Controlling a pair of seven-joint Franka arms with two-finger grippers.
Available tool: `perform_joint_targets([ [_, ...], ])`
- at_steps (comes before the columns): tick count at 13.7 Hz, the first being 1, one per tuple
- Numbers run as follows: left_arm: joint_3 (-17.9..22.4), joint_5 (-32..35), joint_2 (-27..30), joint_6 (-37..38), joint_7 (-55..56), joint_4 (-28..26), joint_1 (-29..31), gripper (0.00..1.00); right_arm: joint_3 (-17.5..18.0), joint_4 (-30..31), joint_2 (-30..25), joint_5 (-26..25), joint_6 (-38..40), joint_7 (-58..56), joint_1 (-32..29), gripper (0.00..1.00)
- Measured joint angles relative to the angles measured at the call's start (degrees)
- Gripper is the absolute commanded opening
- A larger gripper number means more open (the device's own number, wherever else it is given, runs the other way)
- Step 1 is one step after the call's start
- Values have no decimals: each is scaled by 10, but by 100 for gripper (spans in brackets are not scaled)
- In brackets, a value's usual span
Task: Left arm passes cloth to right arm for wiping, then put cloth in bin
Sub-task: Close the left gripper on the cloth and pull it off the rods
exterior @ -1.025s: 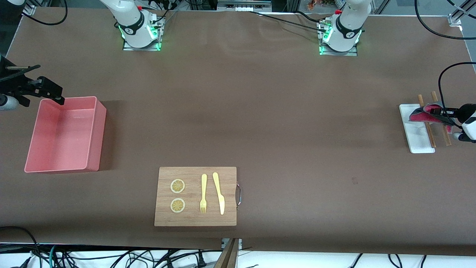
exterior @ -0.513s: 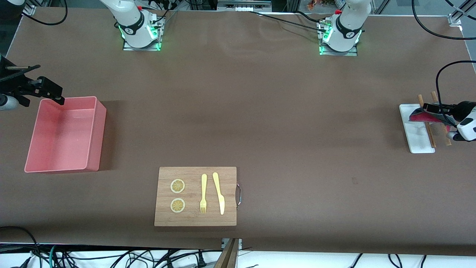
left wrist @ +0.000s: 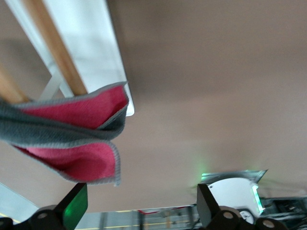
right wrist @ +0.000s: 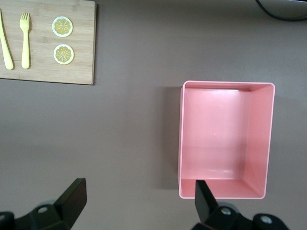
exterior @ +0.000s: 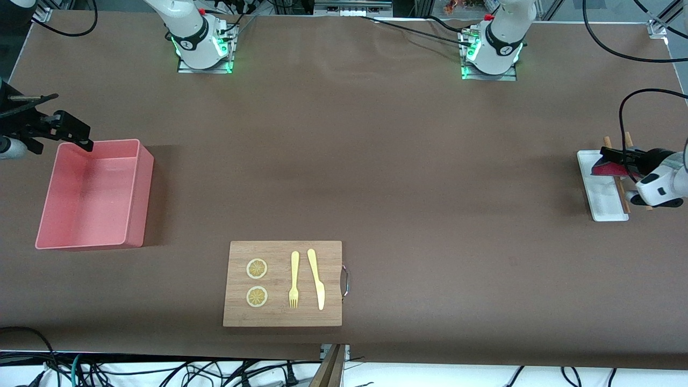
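From the front, the cloth [exterior: 606,167] shows only as a small folded wedge on the white tray [exterior: 604,201] at the left arm's end of the bench [exterior: 376,161], draped over two wooden sticks [exterior: 622,191] and partly hidden by the left claw [exterior: 618,158]. The left wrist view brings it close: a soft, fuzzy fold, magenta inside with a grey rim, resting against one stick [left wrist: 55,45] and the tray [left wrist: 91,43]. That view shows the left claw's fingers [left wrist: 74,208] spread wide with the cloth beyond them, not pinched. The right claw [exterior: 67,129] waits above the bench by the bin [exterior: 137,188], at the right arm's end; its arm is cut off at the frame's edge. Its wrist view looks straight down into the salmon-pink bin [right wrist: 218,189], smooth plastic with straight low walls, and shows its own fingers [right wrist: 72,196] standing wide apart, holding nothing. Nearest the front camera lies a bamboo board [exterior: 282,317] with a metal handle, carrying two lemon slices [exterior: 257,269], a yellow fork [exterior: 294,279] and a knife [exterior: 317,279]; the right wrist view cuts the knife and part of the board off.
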State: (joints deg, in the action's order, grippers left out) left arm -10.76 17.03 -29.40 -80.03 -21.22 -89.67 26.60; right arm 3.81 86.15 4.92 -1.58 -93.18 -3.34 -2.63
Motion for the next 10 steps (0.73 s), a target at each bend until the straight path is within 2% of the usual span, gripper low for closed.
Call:
perform_joint_targets([
  [2, 1, 6, 8, -7, -61, -1, -3, 100, 0, 0, 0, 0, 0, 0, 0, 100],
  [4, 2, 7, 39, -46, -93, -35, 5, 100, 0, 0, 0, 0, 0, 0, 0, 100],
  [8, 2, 7, 161, -211, -186, -208, 37, 100, 0, 0, 0, 0, 0, 0, 0, 100],
  [10, 3, 7, 180, -275, -248, -250, 60, 100, 0, 0, 0, 0, 0, 0, 0, 100],
])
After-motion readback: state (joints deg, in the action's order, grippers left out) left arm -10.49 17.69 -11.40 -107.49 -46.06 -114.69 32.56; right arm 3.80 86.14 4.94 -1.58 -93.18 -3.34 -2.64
